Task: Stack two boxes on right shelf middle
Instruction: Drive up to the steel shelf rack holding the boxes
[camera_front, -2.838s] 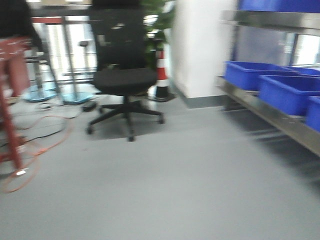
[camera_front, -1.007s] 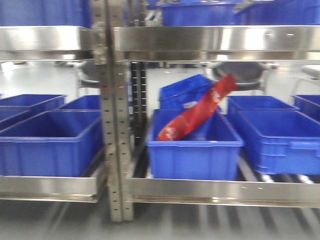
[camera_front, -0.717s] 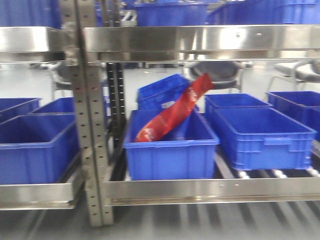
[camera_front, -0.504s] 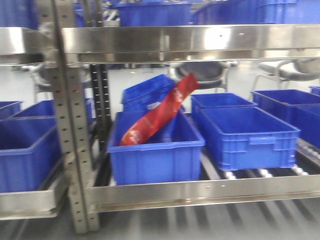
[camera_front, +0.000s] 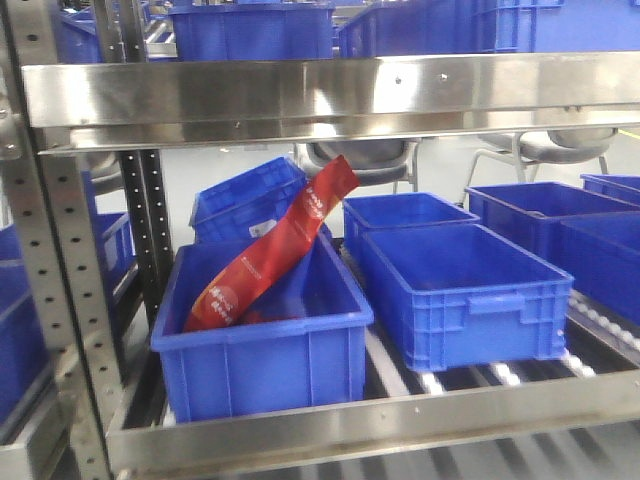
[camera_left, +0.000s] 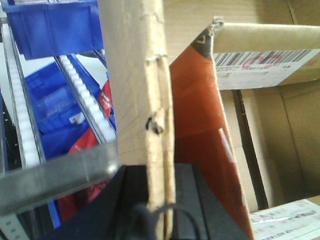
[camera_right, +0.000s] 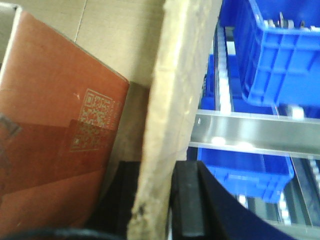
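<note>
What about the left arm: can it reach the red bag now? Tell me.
Probably not: its fingers are clamped on a box wall, so it has no free grip for the bag in the bin.

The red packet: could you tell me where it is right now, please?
Front view: the red packet leans in the left-hand blue bin on the steel shelf, near the perforated upright.

One red bag (camera_front: 270, 255), two grey chairs (camera_front: 360, 155) — at least nine blue bins (camera_front: 465, 290).
</note>
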